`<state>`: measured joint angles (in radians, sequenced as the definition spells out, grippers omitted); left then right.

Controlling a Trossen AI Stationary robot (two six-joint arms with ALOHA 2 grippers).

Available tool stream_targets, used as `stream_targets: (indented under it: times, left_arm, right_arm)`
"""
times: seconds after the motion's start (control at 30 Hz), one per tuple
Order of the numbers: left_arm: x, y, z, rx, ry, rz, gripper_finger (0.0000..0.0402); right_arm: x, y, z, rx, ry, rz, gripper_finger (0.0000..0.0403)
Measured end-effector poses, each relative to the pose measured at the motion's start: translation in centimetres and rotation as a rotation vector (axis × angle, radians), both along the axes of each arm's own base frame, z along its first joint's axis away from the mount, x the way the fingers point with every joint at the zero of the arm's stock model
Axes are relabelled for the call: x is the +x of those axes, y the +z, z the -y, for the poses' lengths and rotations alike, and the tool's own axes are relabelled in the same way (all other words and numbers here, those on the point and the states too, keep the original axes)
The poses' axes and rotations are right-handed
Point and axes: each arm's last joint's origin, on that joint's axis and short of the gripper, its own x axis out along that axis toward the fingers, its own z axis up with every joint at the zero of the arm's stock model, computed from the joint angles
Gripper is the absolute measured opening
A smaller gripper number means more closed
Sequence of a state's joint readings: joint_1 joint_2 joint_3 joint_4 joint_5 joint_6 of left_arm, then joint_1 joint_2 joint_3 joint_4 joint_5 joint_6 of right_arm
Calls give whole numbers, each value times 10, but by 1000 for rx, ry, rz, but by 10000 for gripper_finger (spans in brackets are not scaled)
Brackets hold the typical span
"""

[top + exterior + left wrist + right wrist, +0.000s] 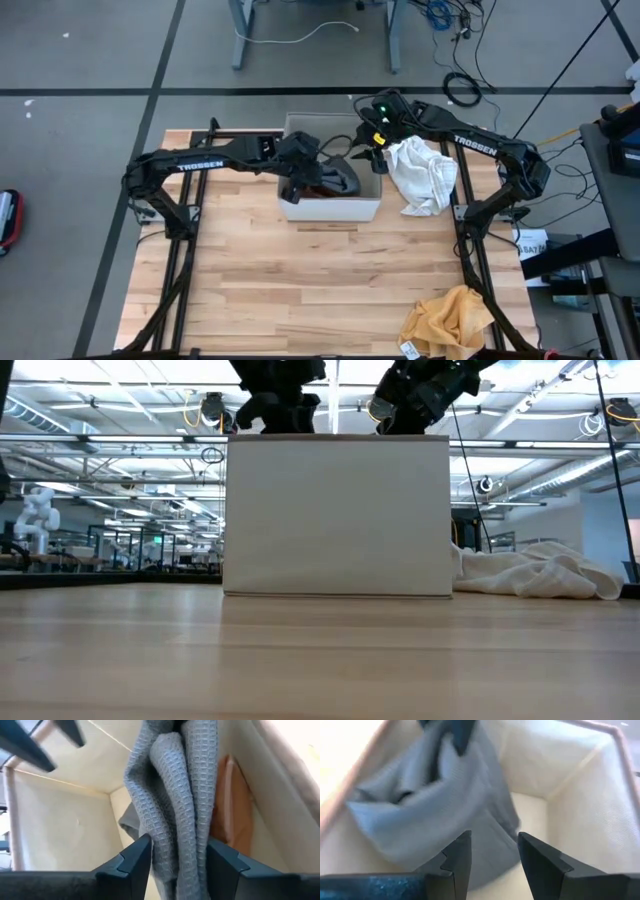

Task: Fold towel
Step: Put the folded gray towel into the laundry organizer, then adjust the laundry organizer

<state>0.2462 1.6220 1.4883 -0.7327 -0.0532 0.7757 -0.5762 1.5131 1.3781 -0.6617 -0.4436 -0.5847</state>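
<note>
Grey towel [172, 800] hangs between left fingers [131, 862] (loosely parted); right fingers [457, 855] released above box [340, 208].

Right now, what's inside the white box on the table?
Inside the white box there is a grey towel, with both grippers reaching in above it. An orange cloth is tucked beside it against the wall. Anything under the towel is covered.

Light wooden table [300, 290] carries everything. White open-top box [330, 208] sits toward far edge, near middle. Crumpled white towel [424, 172] lies just beside box, on right-arm side; low view shows it resting flat on tabletop next to box wall. Bunched yellow cloth [448, 318] lies at near right corner, well apart from box.
</note>
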Motion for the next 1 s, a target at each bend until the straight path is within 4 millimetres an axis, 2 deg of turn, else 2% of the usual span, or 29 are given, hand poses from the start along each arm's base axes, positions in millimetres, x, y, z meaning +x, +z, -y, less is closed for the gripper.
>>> stream_targets:
  times: [0.23, 0.7, 0.83, 1.0]
  left_arm:
    - [-8, 15, 2, -4, 8, 17, 163]
    - [-18, 93, 12, -77, 29, 190, 163]
    - [-18, 97, 18, -136, 21, 212, 163]
    - [-17, 94, 34, -206, -20, 182, 163]
  right_arm:
    - [2, -1, -3, 86, 33, 18, 148]
    - [2, -1, -3, 95, 30, 19, 148]
    - [-4, 4, -7, 91, 32, 18, 148]
    - [-17, 22, -16, 70, 34, 59, 148]
